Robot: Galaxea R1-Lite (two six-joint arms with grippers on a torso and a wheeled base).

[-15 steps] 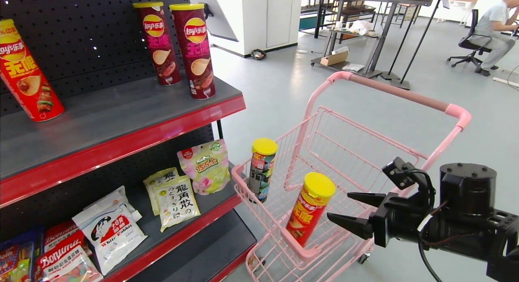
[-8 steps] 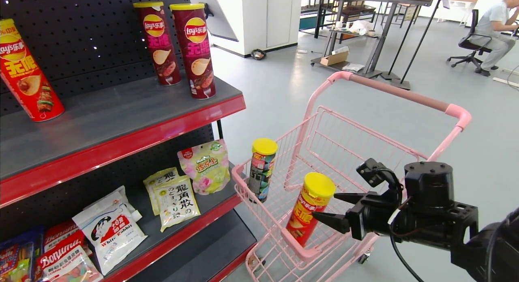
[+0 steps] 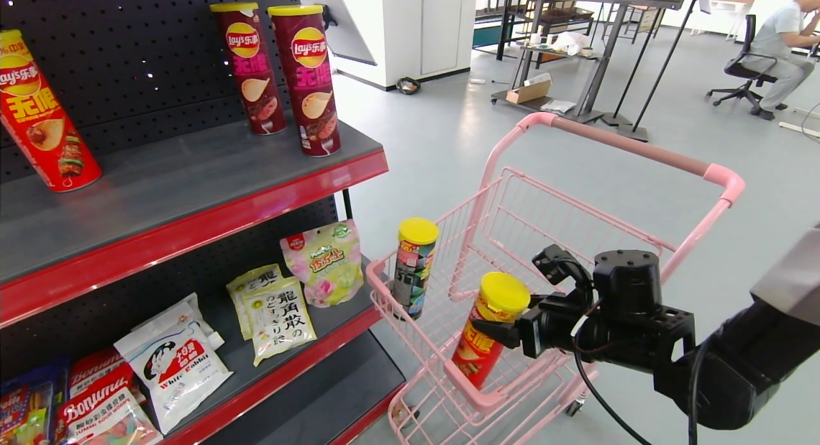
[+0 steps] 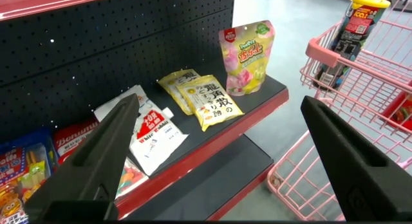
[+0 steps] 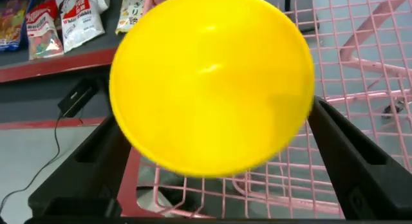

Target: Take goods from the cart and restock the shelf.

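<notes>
Right gripper [image 3: 500, 314] around yellow-lidded red can [image 3: 477, 350]

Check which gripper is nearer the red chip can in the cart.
Right. The right gripper straddles the red chip can at its lid; the left gripper is off by the lower shelf.

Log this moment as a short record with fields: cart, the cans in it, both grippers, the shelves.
cart: pink cart, right of the shelves
red can: stands in the cart's near corner, yellow lid on
dark can: stands in the cart corner nearest the shelves
right gripper: open, fingers either side of the red can's top
left gripper: open, holds nothing, by the lower shelf
upper shelf: maroon cans at its right end
lower shelf: snack bags lying
</notes>
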